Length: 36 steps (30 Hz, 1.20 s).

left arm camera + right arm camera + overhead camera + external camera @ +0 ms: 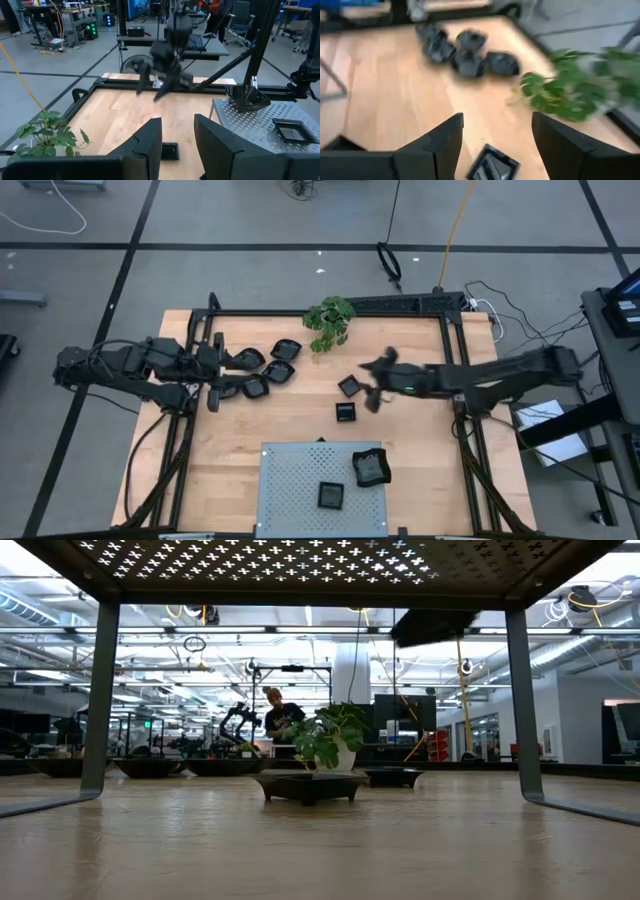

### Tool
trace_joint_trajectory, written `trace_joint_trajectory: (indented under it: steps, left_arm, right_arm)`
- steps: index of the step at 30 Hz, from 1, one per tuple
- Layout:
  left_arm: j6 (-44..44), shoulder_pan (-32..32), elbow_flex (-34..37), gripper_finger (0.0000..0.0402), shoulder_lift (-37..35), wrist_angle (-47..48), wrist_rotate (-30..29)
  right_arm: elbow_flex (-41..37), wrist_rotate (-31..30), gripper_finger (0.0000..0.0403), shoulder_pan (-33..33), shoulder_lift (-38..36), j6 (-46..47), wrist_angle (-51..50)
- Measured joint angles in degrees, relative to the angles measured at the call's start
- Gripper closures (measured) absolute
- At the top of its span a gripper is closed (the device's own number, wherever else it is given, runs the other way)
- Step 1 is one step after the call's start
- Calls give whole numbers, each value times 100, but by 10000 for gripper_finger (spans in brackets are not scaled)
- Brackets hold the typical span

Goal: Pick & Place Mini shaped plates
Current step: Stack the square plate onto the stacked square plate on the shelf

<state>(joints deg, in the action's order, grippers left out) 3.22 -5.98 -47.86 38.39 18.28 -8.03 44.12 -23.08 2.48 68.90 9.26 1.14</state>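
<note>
We find the right end effector (376,385) above mid-worktop, its fingers (440,142) spread apart and empty. It is blurred in the high view, so we judge it to be in motion.

Two square plates lie closest to it:
- The first square plate (349,386) sits just beside the end effector, toward the left arm's side. In the right wrist view it shows between the fingers (492,165) and slightly ahead of them.
- The second square plate (345,412) lies near the first, closer to the grey perforated panel (290,480).

The main cluster of plates (270,365) lies well apart from the right end effector, on the left side of the worktop (420,470). The left end effector (232,375) is held still high above that cluster with its fingers (150,145) apart and nothing between them.

Two plates already sit on the panel: a square one (331,495) and a rounded one (371,468).

We judge the right arm to be the nearer arm for the first square plate. The coming move turns on a short descent, with the plate lying just ahead of the open fingers. A square plate has no long axis, and this one lies turned somewhat on the worktop; we advise aligning the fingers across two opposite edges.

The green plant (329,322) stands toward the far edge, near this approach path.
</note>
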Motion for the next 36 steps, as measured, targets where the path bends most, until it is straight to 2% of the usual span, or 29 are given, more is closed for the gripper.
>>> trace_joint_trajectory:
  steps: [6,10,13,18,26,32,36]
  left_arm:
    - [0,0,0,282,0,-13,0]
    - [0,0,0,282,0,-13,0]
    - [0,0,0,282,0,-11,0]
    - [0,0,0,282,0,-13,0]
    - [0,0,0,282,0,-13,0]
    - [0,0,0,282,0,-12,0]
    - [0,0,0,282,0,-13,0]
  right_arm:
    - [900,651,185,-564,1695,-442,-186]
    - [1149,1613,182,-775,2349,-420,-127]
    - [1178,2033,182,-728,2677,-657,-116]
    - [1187,2623,181,-550,2963,-975,43]
    - [1187,2653,181,-180,3167,-1188,96]
    - [1187,3090,181,-53,3161,-1067,224]
    - [1187,3090,181,28,3216,-1044,484]
